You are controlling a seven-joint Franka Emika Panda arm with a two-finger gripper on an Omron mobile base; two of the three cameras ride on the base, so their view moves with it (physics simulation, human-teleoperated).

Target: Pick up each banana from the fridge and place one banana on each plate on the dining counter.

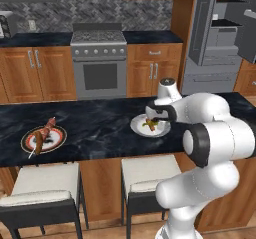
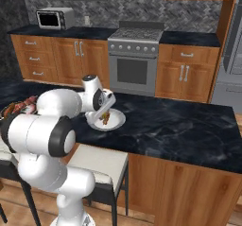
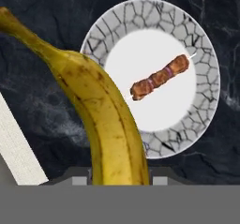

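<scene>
Black veined marble surface (image 1: pixel 100 128) on a wooden base, two pale stools tucked under its near edge. Behind: wooden cabinets, grey range (image 1: pixel 99 63), toaster oven (image 2: pixel 54 18), open grey fridge (image 1: pixel 220 33) at right. No legible writing. Jaws (image 1: pixel 151 121) closed on a banana (image 3: pixel 101 110), held above a white crackle-rimmed plate (image 3: pixel 201 78) carrying a skewer (image 3: pixel 159 78). Ringed plate (image 1: pixel 44 139) toward the left end, bearing food.

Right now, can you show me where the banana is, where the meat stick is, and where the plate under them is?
banana (image 3: pixel 110 120): hand view, middle of its yellow body.
meat stick (image 3: pixel 159 78): hand view, middle of the brown skewered meat.
plate (image 3: pixel 204 78): hand view, its crackle-patterned rim.
</scene>
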